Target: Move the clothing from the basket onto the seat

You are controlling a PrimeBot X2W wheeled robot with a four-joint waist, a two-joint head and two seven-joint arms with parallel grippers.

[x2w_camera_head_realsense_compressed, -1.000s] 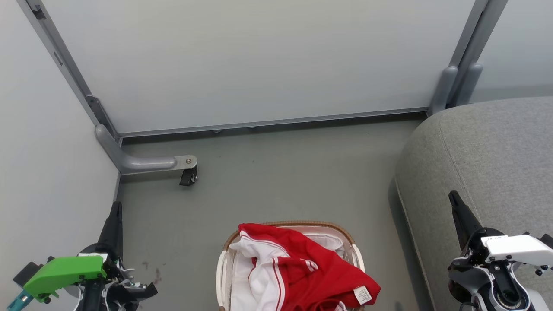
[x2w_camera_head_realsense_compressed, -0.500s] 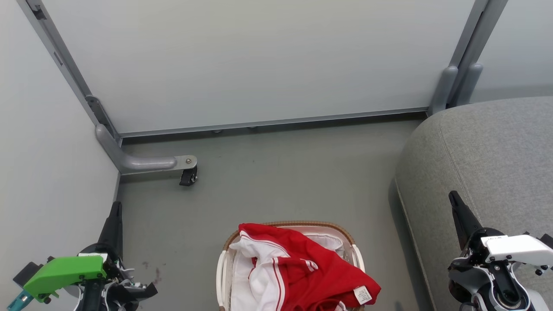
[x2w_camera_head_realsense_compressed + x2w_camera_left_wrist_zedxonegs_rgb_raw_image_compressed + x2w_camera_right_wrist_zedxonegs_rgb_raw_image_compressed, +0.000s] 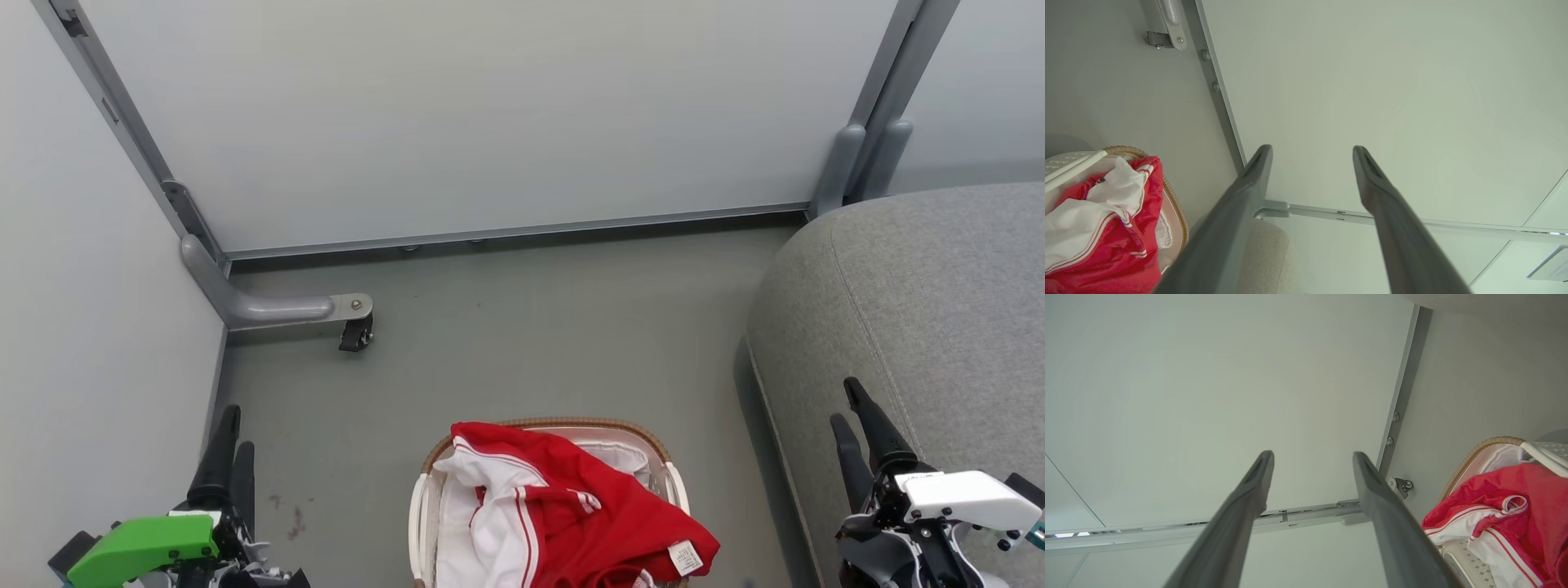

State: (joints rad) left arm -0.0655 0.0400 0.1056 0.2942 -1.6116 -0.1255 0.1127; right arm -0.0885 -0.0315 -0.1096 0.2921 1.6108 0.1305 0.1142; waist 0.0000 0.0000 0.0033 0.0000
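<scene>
2 pincers, both open and empty: my left pincer sits by the left wall, my right pincer over the seat. Clothing lies heaped in the basket on the floor between them, 1 red fold spilling over its right rim.

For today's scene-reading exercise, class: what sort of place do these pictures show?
Probably a mock-up home corner in a test space: pale partition panels in a grey metal frame on a small black castor wheel, a large grey fabric-upholstered seat, and a small white plastic laundry basket with a brown woven rim.
</scene>
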